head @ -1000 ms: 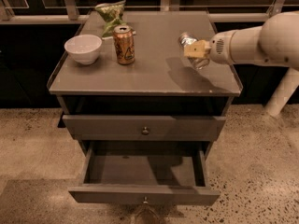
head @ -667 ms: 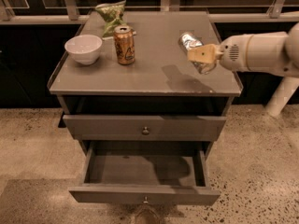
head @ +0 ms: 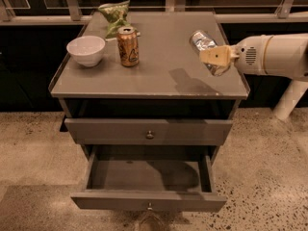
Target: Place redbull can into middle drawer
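The redbull can [head: 202,41], slim and silvery, hangs tilted above the right side of the grey tabletop [head: 159,76], and its shadow falls on the top below it. My gripper [head: 212,60] comes in from the right on a white arm [head: 274,56] and is shut on the can with its tan fingers [head: 217,55]. Low at the front of the cabinet, the middle drawer [head: 144,176] stands pulled out. Its flat grey floor is bare, and a small knob shows on its front panel.
On the tabletop's left stand a white bowl [head: 85,49] and a copper-orange can [head: 128,46], with a green snack bag [head: 114,14] behind them. A closed drawer [head: 149,131] sits above the pulled-out one. A white post [head: 288,100] stands at the right on speckled floor.
My gripper has carried the can a little to the right and toward the table's front edge. Everything else stays where it was.
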Robot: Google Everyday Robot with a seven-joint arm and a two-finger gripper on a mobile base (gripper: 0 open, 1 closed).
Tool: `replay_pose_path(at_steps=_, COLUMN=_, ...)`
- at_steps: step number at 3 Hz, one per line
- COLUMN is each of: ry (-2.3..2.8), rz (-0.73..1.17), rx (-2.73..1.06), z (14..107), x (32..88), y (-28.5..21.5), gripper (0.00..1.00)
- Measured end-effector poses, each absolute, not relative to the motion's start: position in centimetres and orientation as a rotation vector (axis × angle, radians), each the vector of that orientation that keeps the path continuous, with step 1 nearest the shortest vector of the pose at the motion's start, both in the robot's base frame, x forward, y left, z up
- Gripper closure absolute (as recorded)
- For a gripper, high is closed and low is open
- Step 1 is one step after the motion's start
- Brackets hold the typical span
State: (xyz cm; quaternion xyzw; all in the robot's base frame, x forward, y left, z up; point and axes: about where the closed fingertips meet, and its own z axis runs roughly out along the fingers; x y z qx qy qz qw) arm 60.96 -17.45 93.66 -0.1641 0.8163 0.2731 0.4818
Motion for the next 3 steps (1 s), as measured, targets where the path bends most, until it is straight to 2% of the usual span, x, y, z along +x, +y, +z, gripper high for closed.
replay_pose_path(at_steps=1, ry=2.006, rz=0.689, rx=-0.397, z=93.1, x=59.7, y=-16.7, gripper=1.00)
replay_pose_path(at_steps=3, ry=2.069, rz=0.837, rx=-0.157, z=89.1, x=51.5, y=-14.1, gripper=1.00)
